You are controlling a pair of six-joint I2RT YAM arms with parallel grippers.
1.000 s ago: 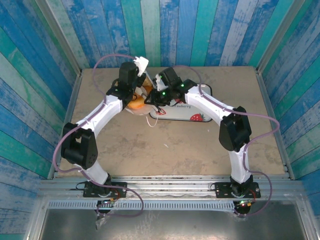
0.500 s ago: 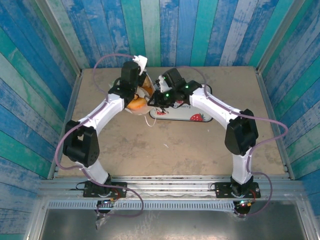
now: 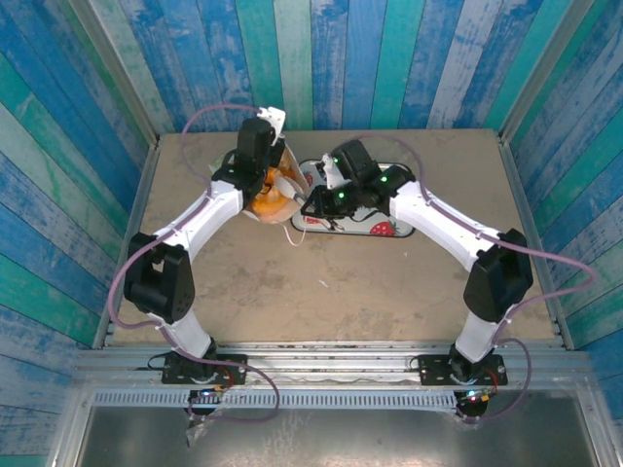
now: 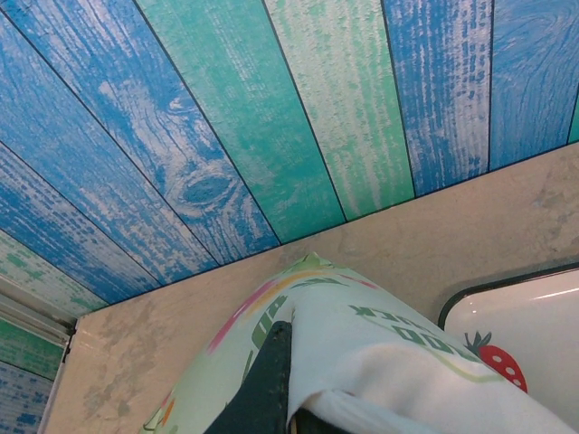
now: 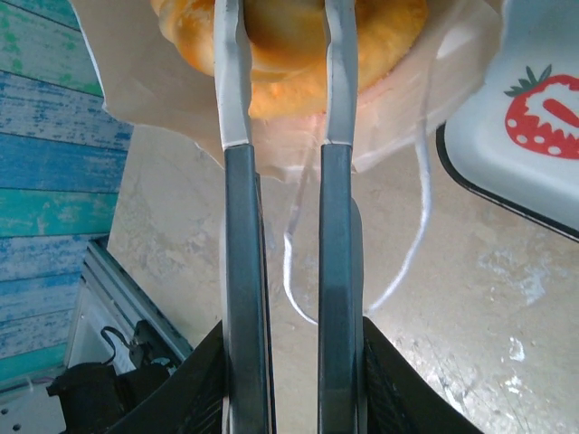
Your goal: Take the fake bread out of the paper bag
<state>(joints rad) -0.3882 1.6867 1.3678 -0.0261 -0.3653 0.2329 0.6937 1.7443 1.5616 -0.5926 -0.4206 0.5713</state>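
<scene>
Finds the right arm's elbow swung well out to the right since a second ago. At left, catches the left gripper (image 3: pixel 270 129) pinched shut on the raised rim of the white paper carrier bag (image 5: pixel 127 90) with thin cord handles, at the far middle of the tan table (image 3: pixel 321 292). In the bag's mouth, shows glossy golden-orange toy bread (image 5: pixel 380 36). Has the right gripper (image 5: pixel 280 27) a narrow gap apart over one bun; cannot tell whether gripped. Rightmost, takes in the white strawberry-printed tray (image 5: pixel 547 41) beside the bag.
</scene>
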